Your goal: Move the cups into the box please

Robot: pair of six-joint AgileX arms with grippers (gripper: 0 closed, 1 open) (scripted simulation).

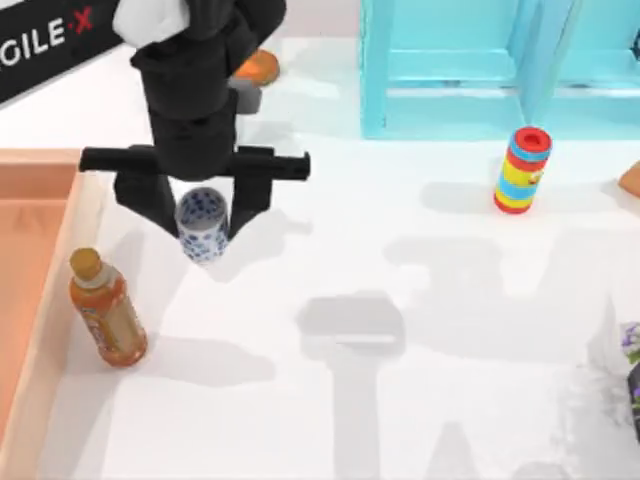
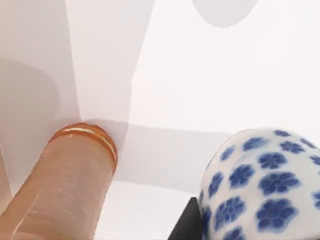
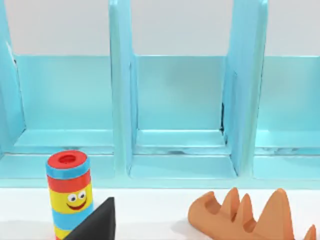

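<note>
The left arm is seen reaching down from the far left of the table, its dark body pointed straight downward and its crossbar held level. The left gripper is closed narrowly on the white cup with blue floral pattern, one finger on the cup's left side and the other on its right — the cup is held upright between them, its patterned side showing in the top view. In the left wrist view the same cup is seen close up with a dark finger edge against it.

The cup is placed just right of the box, whose light wooden rim and reddish-brown inside are seen along the left edge of the table; the cup is outside the rim. Whether it is lifted or resting on the table cannot be told.

An orange-brown bottle with tan cap is stood nearer than the cup, just beside the box rim, leaning slightly. It is also seen in the left wrist view.

A red-yellow-blue striped cylinder is stood upright on the right half of the table, in front of a turquoise shelf frame at the far side. In the right wrist view the cylinder, the shelf and a spiky orange-brown object are shown — a dark finger tip of the right gripper is seen there, and its opening cannot be told.
</note>
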